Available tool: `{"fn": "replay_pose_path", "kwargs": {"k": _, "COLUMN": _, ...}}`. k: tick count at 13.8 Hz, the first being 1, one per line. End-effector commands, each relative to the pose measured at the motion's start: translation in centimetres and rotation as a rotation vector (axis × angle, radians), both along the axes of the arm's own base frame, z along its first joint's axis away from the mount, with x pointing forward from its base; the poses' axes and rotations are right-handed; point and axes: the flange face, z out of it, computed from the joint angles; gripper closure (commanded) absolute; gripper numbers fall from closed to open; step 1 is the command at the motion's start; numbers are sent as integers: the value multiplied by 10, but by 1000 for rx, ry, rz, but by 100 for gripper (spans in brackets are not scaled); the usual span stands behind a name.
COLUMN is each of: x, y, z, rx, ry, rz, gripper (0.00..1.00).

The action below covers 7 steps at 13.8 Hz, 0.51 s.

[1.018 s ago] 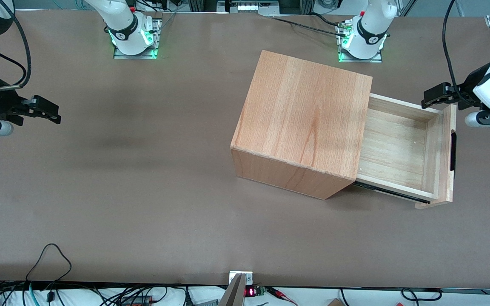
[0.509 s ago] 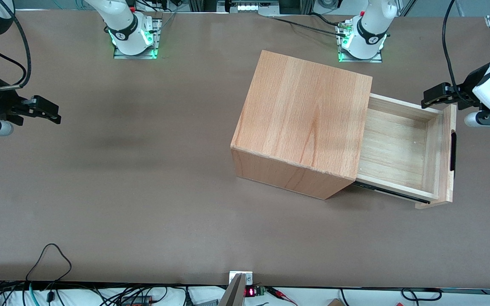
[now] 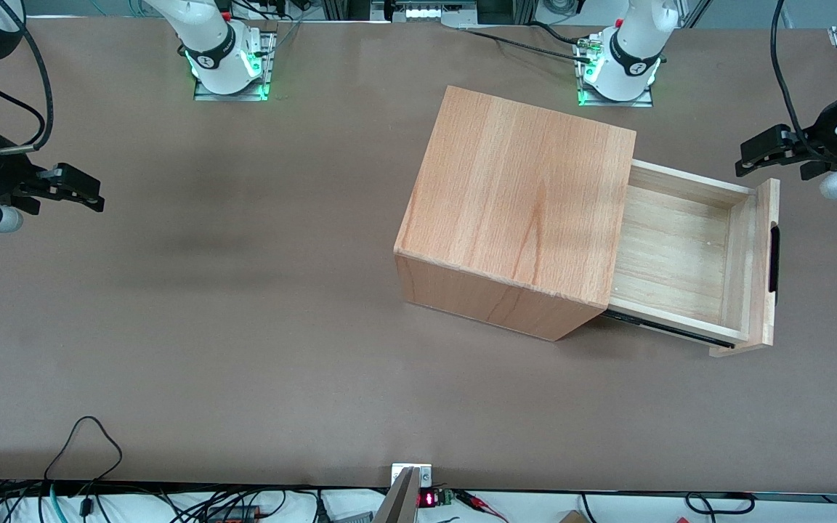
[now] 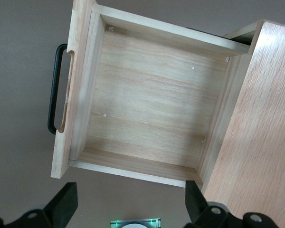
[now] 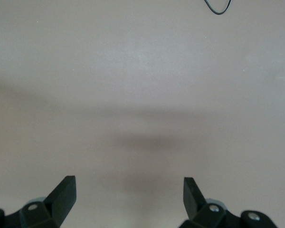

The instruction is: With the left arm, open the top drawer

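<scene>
The top drawer [image 3: 680,250] is pulled well out of the light-wood cabinet [image 3: 520,203], showing its pale plank interior with nothing inside. Its black handle [image 3: 774,258] sits on the front panel, which faces the working arm's end of the table. My left gripper [image 3: 756,155] hovers just off the front panel's corner, farther from the front camera than the drawer and apart from it. In the left wrist view the gripper [image 4: 130,202] is open, its fingers [image 4: 66,202] spread wide with nothing between them, looking down on the drawer [image 4: 147,104] and handle [image 4: 54,90].
The brown table [image 3: 244,327] carries the cabinet. Two arm bases [image 3: 616,73] with green lights stand along the table edge farthest from the front camera. Loose cables [image 3: 84,443] lie at the edge nearest that camera.
The left gripper has risen a little, with hardly any sideways movement. The drawer has stayed put.
</scene>
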Motion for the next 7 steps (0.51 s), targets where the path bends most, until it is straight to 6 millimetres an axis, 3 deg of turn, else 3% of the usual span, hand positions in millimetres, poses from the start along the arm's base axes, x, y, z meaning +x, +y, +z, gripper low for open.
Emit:
{"fn": "replay_pose_path", "kwargs": {"k": 1, "x": -1, "y": 3, "z": -2, "rx": 25, "ry": 6, "rz": -24, "gripper": 0}}
{"fn": "replay_pose_path", "kwargs": {"k": 7, "x": -18, "y": 1, "z": -19, "rx": 25, "ry": -13, "rz": -25, "gripper": 0}}
